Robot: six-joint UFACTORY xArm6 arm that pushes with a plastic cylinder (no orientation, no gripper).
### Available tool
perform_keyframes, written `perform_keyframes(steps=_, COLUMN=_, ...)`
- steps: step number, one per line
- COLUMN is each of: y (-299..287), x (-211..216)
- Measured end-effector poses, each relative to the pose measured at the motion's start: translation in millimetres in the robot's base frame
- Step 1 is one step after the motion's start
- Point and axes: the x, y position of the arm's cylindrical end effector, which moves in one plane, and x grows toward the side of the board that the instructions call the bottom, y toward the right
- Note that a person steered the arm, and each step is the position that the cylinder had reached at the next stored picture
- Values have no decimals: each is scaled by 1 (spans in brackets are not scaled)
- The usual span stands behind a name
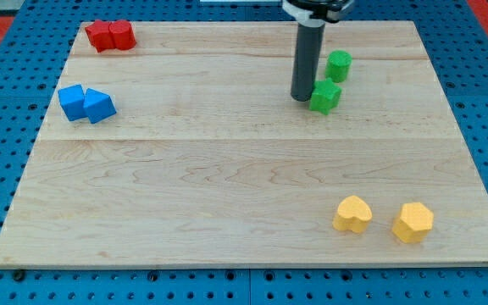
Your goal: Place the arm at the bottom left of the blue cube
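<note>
Desk: pale wood, 8 blocks in 4 pairs.
Blue cube: near left edge, upper half, touching a blue wedge-like block on its right.
Red pair: top-left corner.
Green pair: toward top-right.
Yellow pair: bottom-right corner.
My tip: just left of lower green block, well apart from blue cube.
Claw: none fitted, no state to tell.
Advised: sweep left across bare middle, approach below blue pair, stop just off cube's bottom-left corner, no contact.
</note>
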Motion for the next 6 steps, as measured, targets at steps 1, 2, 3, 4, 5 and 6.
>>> perform_keyframes(steps=1, y=19, x=0)
perform_keyframes(steps=2, y=-31, x=3)
perform_keyframes(steps=3, y=-117, x=58)
perform_keyframes(steps=4, y=-218, x=97)
perform_keyframes(steps=5, y=-309, x=103)
perform_keyframes(steps=6, y=-380, x=103)
